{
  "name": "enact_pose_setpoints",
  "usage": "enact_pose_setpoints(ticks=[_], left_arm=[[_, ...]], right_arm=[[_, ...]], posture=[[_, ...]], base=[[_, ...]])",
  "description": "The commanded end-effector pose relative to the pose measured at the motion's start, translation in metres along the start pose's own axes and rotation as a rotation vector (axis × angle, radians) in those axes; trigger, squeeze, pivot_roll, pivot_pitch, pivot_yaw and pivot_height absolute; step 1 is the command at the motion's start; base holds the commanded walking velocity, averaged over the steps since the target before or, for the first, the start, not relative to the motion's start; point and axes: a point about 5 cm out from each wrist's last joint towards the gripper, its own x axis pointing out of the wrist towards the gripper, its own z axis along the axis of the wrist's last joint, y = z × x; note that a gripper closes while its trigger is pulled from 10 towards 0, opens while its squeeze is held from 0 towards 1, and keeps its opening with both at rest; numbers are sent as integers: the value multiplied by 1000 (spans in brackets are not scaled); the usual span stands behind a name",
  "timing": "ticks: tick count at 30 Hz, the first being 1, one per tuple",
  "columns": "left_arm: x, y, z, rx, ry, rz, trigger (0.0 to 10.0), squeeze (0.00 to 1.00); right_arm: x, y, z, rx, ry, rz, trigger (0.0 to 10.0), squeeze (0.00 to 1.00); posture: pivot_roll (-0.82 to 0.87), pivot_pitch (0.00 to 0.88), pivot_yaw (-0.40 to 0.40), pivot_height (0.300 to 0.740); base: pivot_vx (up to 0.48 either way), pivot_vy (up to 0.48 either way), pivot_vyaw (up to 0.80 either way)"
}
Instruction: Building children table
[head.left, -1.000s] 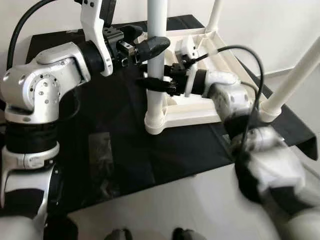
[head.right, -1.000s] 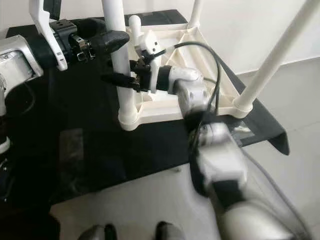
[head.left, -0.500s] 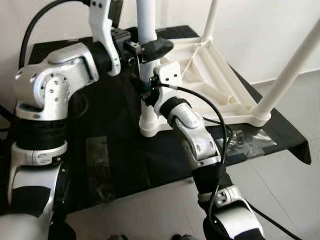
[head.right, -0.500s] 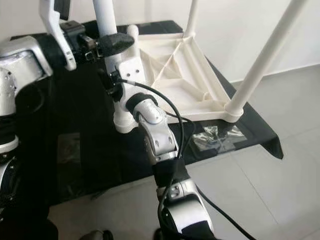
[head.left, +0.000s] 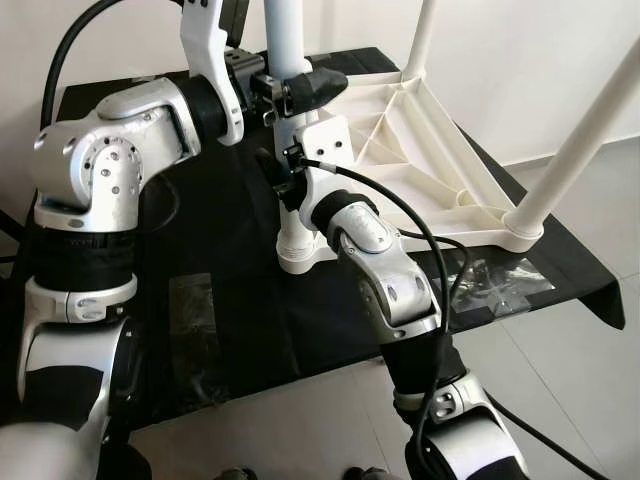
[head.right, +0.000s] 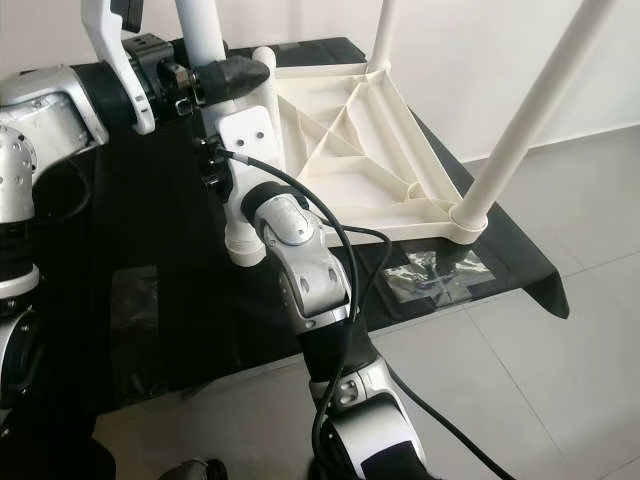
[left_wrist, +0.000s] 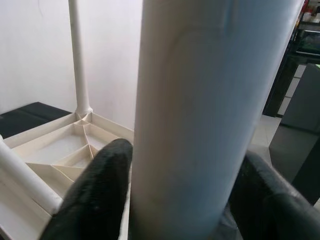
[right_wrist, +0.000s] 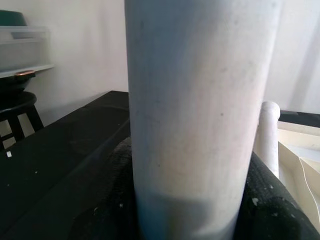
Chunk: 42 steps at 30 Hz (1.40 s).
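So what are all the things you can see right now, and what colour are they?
Table top: one, white, upside down on the black cloth.
Table legs: four, white, three standing up from its corners; the near-left leg is the one held, the others are at the far corner and near right, and one lies loose in the table top.
Black cloth: one, covering the work surface.
Clear plastic bags: two, flat on the cloth, one near left, one near right.
Floor: pale grey tiles, right.
Left pincer: black, closed around the near-left leg, high up.
Right pincer: black, around the same leg, lower down.

Table leg (head.left: 283, 40) top beyond frame
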Motion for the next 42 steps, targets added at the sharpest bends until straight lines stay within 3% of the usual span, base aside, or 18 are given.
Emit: enact_pose_setpoints(ticks=[1,2,5,6,11,12,13,18,19,23,24,29,36,37,38,39,40,42], left_arm=[[3,-1,0,9,16,-3,0,0],[3,-1,0,3,18,2,0,0],[3,-1,-1,0,18,3,0,0],[3,-1,-1,-1,17,3,0,0],[4,-2,0,0,15,5,0,0],[4,-2,0,0,15,5,0,0],[4,-2,0,0,15,5,0,0],[2,-2,1,1,15,7,0,0],[2,-2,1,1,15,7,0,0],[1,-3,1,5,18,5,0,0],[1,-4,1,6,18,5,0,0],[-1,-7,2,11,28,-5,0,0],[-2,-9,1,17,41,-15,0,0],[-2,-10,0,19,45,-18,0,0],[-3,-11,1,21,48,-21,0,0],[-3,-11,1,21,48,-21,0,0],[-3,-11,1,22,49,-22,0,0],[-3,-12,2,23,50,-27,0,0]], right_arm=[[-5,24,-40,106,154,4,549,0],[-5,22,-38,94,158,0,8471,0],[-6,20,-35,86,163,-3,8471,0],[-5,18,-33,74,161,-1,10000,0],[-1,7,-17,42,90,64,10000,0],[1,1,-10,47,56,108,10000,1000],[1,1,-10,47,56,108,10000,1000],[3,-29,28,-57,-111,495,10000,1000],[3,-29,28,-57,-111,495,10000,1000],[-7,-60,41,-227,-74,804,10000,984],[-8,-67,43,-235,-46,852,10000,0],[-5,-84,48,-240,24,954,10000,0],[1,-91,49,-224,31,934,10000,0],[3,-93,50,-224,29,923,7686,0],[4,-94,49,-205,25,918,3843,0],[4,-94,49,-205,25,918,3843,0],[4,-94,47,-192,28,919,0,0],[4,-94,40,-184,42,928,0,0]], posture=[[-99,157,-20,740],[-101,158,-21,740],[-101,158,-21,740],[-102,160,-23,740],[-103,162,-28,740],[-102,163,-29,740],[-102,163,-29,740],[-100,167,-32,740],[-100,167,-32,740],[-90,171,-38,740],[-82,176,-39,740],[-59,184,-38,740],[-42,188,-37,740],[-41,188,-37,740],[-36,189,-36,740],[-36,189,-36,740],[-34,189,-36,740],[-27,191,-35,740]], base=[[0,0,0],[0,0,0],[0,0,0],[0,0,0],[0,0,0],[0,0,0],[0,0,0],[0,0,0],[0,0,0],[0,0,0],[0,0,0],[0,0,0],[0,0,0],[0,0,0],[0,0,0],[0,0,0],[0,0,0],[0,0,0]])
